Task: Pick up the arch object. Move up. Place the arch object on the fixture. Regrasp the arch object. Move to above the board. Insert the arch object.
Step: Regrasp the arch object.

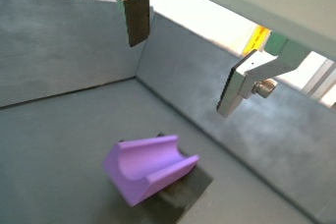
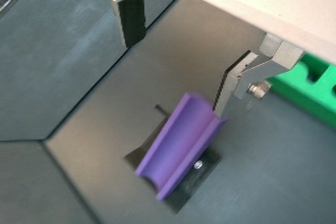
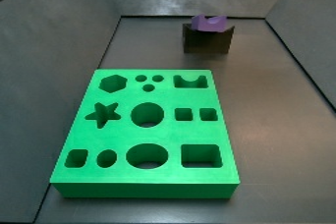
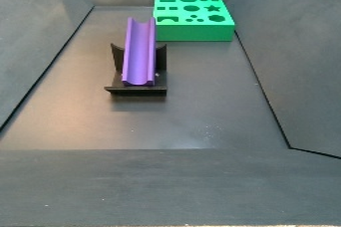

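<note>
The arch object [image 4: 138, 48] was sitting on the fixture [image 4: 138, 82], groove side up, leaning back along the upright part of the bracket. In a side view you only got its purple top [image 3: 209, 19] poking over the dark fixture [image 3: 206, 37] at the far end of the floor. In both wrist views it lay below the gripper [image 1: 191, 56], not touched by anything: the purple piece [image 2: 182, 145] stuck out past the upright at its top end.

The gripper [image 2: 184, 56] hung above it with its fingers [image 1: 137, 19] well apart and nothing between them, just bare grey floor. The other finger [image 2: 237, 84] was a silver plate with a screw on its mount.

No writing or labels I could read anywhere, not on the piece, not on the board [image 3: 148, 130].

Room-wise, the fixture had open floor on all sides. The board [image 4: 193, 18] sat well apart from it, with a clear strip between. Its arch cut-out [image 3: 191, 82] was in the corner nearest the fixture.

Surface was a plain dark grey floor [image 4: 200, 112] boxed in by sloped grey walls [image 4: 40, 52].
</note>
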You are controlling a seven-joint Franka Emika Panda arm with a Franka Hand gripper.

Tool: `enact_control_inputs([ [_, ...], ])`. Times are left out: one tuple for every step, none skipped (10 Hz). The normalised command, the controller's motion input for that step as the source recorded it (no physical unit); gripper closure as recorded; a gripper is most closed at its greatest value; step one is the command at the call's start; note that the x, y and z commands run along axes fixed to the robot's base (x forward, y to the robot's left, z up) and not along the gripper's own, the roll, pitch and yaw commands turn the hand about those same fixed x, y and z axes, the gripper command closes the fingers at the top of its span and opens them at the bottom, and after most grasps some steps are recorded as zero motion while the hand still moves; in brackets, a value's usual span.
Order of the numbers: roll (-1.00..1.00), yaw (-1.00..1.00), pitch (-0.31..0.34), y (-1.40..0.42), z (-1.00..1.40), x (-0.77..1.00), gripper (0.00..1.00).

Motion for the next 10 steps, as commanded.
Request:
enact_control_inputs([
  [1.00,0.08,0.163,-0.04,-0.01,0.11,0.00],
  [1.00,0.09,0.179,-0.05,0.00,0.10,0.00],
  [1.00,0.12,0.201,-0.05,-0.01,0.10,0.00],
  [1.00,0.14,0.212,-0.05,-0.01,0.11,0.00],
  [1.00,0.18,0.229,-0.05,-0.01,0.11,0.00],
  [1.00,0.25,0.254,-0.05,-0.01,0.11,0.00],
  [0.78,0.28,0.213,-0.06,-0.01,0.11,0.00],
  [0.66,0.29,0.186,-0.06,-0.01,0.12,0.00],
  [0.43,0.30,0.126,-0.06,-0.02,0.12,0.00],
  [0.29,0.29,0.085,-0.05,-0.01,0.11,0.00],
])
